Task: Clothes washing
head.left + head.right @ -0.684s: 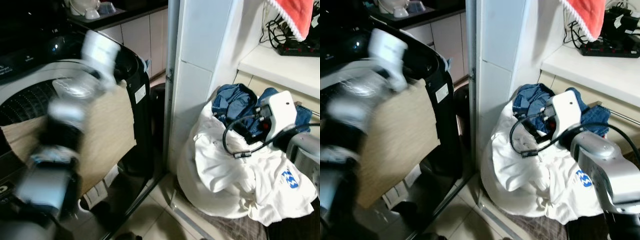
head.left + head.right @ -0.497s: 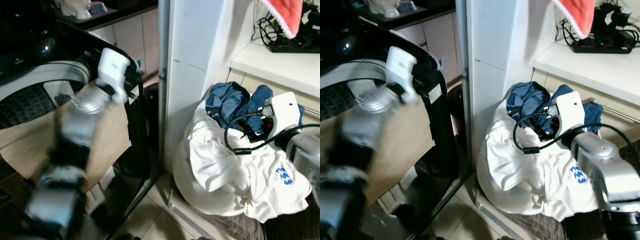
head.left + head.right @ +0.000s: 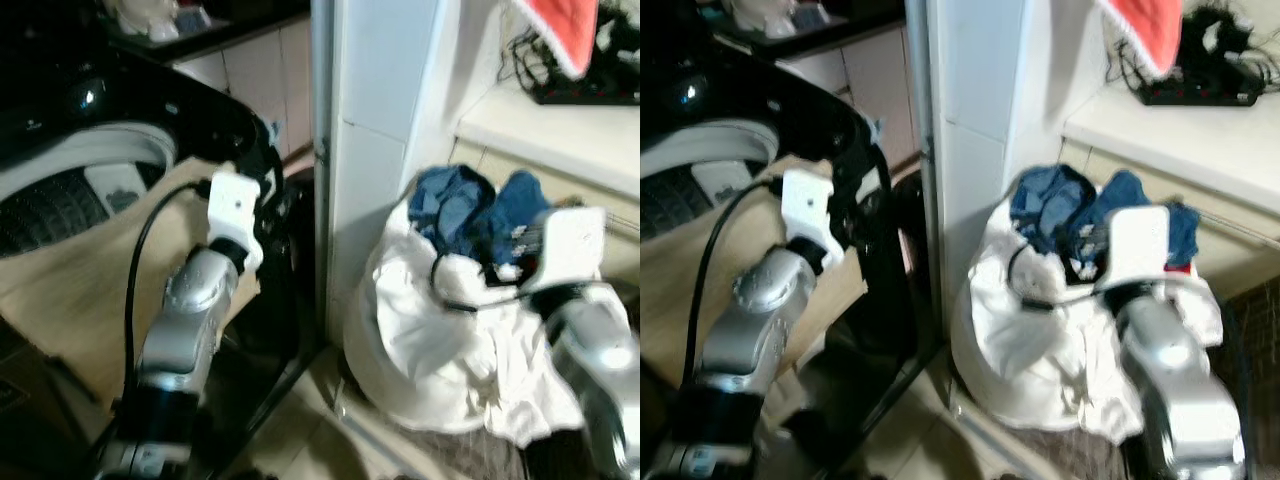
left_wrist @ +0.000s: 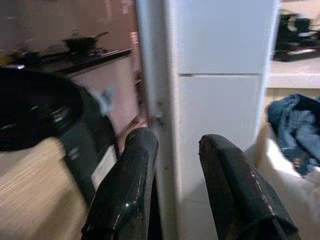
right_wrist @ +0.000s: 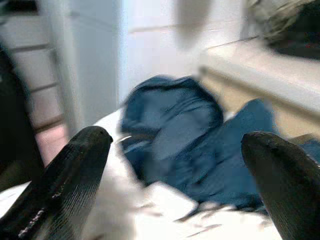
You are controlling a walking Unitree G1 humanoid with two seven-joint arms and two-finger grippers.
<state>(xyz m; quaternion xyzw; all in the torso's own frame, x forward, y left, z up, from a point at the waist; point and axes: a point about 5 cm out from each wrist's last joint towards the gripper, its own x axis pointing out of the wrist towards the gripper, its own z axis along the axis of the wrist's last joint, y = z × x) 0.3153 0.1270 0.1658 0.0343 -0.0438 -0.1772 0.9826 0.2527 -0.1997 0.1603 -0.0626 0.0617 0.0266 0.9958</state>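
A black top-loading washing machine (image 3: 120, 105) stands at the left, with a beige cloth (image 3: 60, 290) draped over its front rim. My left gripper (image 4: 175, 165) hovers by the machine's right corner, open with a narrow gap and nothing between its fingers. At the right, a heap of laundry holds a white shirt (image 3: 440, 330) with blue jeans (image 3: 470, 205) on top. My right gripper (image 5: 175, 140) hangs just above the jeans (image 5: 185, 125), open wide and empty.
A white tiled pillar (image 3: 375, 120) separates the machine from the laundry heap. A pale shelf (image 3: 560, 130) at the right carries a black power strip (image 3: 590, 95), and a red cloth (image 3: 560, 30) hangs above. Cabinets and a dark counter (image 3: 230, 25) lie behind the machine.
My left arm has swung from above the drum down to the machine's right corner. My right gripper has turned slightly above the jeans. The camera has shifted slightly.
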